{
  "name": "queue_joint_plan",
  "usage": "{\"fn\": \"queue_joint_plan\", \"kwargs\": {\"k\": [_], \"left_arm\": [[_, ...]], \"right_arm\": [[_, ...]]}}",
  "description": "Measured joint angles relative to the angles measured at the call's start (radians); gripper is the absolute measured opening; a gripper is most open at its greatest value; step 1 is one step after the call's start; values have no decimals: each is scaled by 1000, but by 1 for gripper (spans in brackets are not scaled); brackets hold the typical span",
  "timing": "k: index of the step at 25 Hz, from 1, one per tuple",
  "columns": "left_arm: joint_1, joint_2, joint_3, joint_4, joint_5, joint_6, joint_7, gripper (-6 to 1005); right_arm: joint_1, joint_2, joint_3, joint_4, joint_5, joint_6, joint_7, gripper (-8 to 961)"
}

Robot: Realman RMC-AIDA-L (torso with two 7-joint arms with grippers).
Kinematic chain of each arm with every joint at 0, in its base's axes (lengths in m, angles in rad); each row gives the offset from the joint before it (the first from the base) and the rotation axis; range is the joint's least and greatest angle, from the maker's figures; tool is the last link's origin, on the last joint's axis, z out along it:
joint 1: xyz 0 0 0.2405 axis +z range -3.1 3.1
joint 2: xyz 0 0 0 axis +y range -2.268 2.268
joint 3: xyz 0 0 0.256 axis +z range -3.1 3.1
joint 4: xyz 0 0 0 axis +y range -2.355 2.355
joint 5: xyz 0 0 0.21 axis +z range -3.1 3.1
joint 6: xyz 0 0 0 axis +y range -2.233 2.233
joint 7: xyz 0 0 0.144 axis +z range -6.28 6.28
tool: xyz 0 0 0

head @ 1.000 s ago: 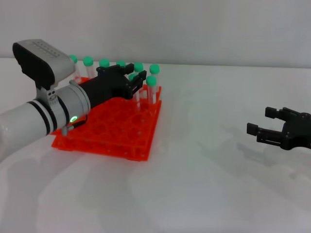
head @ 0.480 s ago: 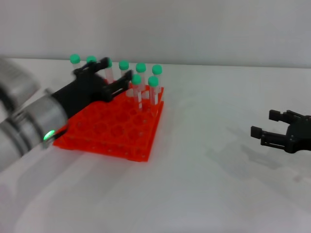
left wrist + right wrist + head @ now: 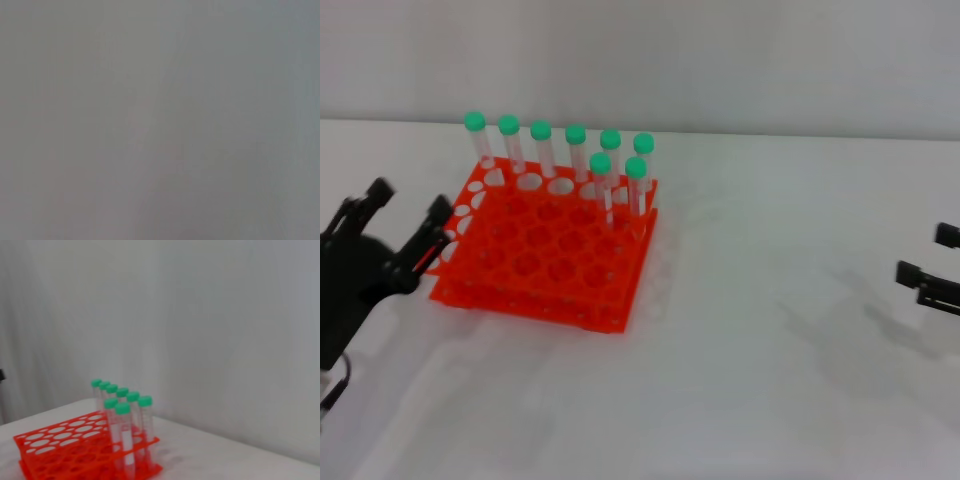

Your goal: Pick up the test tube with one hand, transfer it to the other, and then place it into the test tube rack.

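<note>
1. The bright orange-red plastic two-tier test tube rack (image 3: 548,245) sits left of centre in the head view, on the white tabletop (image 3: 750,380)
2. Eight slim clear plastic test tubes with round green screw caps (image 3: 575,150) stand upright in the rack: six in a row along its far edge, two more just in front of that row's right end
3. The black fingered left hand (image 3: 390,235) is at the left edge of the frame, just beside the rack's left side, its fingers (image 3: 432,225) spread wide and holding nothing
4. The black blocky right gripper (image 3: 932,268) shows only partly at the right edge, well apart from the rack; its fingers are open
5. The right wrist view shows the rack (image 3: 75,447) and its tubes (image 3: 122,432) in the lower left of the frame
</note>
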Motion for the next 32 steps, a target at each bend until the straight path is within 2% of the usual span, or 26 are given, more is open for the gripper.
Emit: {"fn": "queue_joint_plan", "kwargs": {"k": [6, 11, 15, 20, 25, 28, 29, 32], "left_arm": [[8, -2, 0, -134, -73, 40, 21, 786], [12, -3, -4, -163, -80, 37, 40, 783], [8, -3, -6, -167, -133, 40, 99, 779], [-26, -3, -6, -166, -243, 33, 142, 776], [-50, -2, -6, -165, -342, 28, 183, 773], [-50, 0, -6, -157, -390, 41, 252, 773], [-51, 2, -6, -152, -408, 48, 273, 774], [-51, 4, -6, -135, -484, 65, 306, 775]], "right_arm": [[2, 2, 201, 187, 6, 112, -221, 857], [2, 2, 328, 310, 16, 137, -364, 837], [1, 3, 482, 415, 104, 136, -431, 800], [-14, 1, 666, 449, 148, 169, -481, 755], [-10, 2, 779, 454, 150, 172, -521, 709], [-9, 2, 812, 472, 160, 176, -538, 566], [-7, 3, 868, 519, 185, 195, -592, 519], [-9, 3, 912, 553, 198, 221, -646, 377]]}}
